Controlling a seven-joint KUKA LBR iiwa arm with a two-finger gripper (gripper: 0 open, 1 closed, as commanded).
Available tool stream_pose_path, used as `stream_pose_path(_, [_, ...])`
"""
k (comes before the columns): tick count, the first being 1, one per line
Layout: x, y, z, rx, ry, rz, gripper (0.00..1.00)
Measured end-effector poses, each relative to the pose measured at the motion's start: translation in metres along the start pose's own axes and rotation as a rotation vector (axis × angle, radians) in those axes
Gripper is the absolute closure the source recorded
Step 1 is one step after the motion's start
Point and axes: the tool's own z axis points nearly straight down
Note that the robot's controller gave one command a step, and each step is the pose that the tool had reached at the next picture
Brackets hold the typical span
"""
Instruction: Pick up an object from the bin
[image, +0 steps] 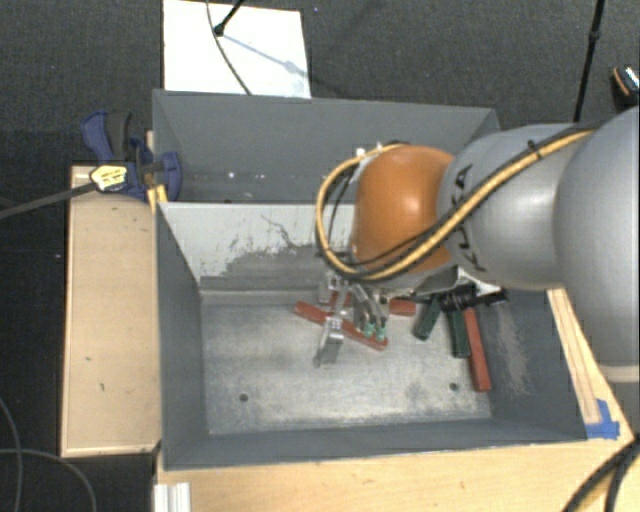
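Left of my gripper (345, 328) the floor of the grey bin (250, 400) carries one slanted red-brown strip (308, 313). It lies flat under the gripper, with its long axis running from upper left to lower right. One end pokes out to the gripper's left and the other shows just to its right. I cannot tell whether my gripper is apart, together or clamped on that strip. Right of the gripper five more things lie close together: one short red piece (402, 308), two dark green pieces (427, 320), one black item (458, 332), and farthest right one long red-brown stick (479, 358) lying up-and-down.
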Motion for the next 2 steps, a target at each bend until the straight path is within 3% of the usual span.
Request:
stream_pose_path(1, [-0.036, -0.047, 0.067, -0.002, -0.001, -0.144, 0.0])
stream_pose_path(2, [-0.048, -0.057, 0.064, -0.005, -0.006, -0.072, 0.0])
